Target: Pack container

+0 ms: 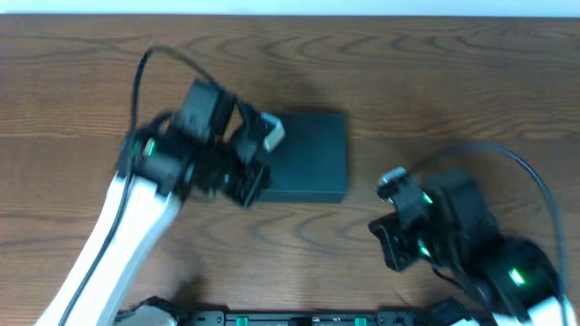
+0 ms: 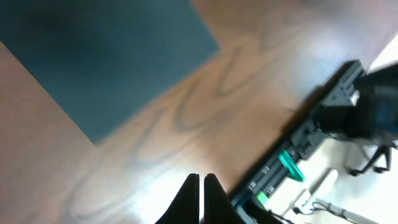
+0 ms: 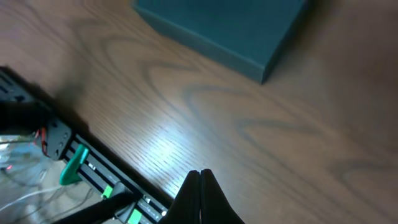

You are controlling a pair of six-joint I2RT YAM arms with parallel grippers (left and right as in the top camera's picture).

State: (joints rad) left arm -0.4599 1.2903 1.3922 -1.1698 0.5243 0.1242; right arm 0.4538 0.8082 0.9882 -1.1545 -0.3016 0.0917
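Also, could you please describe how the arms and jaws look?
The left arm has a white link, then black joint housings with green lights, and a black cable looping above it. The right arm is mostly black with green lights, white at its lower end, and a second cable arching over. Both pairs of jaws are dark and taper to narrow tips.

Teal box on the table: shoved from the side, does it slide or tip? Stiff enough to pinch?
Probably slides rather than tips: the container lies flat, low and wide. Its crisp straight edges suggest fairly stiff walls. The matte skin on the wood table likely grips moderately; weight can't be judged, contents hidden.
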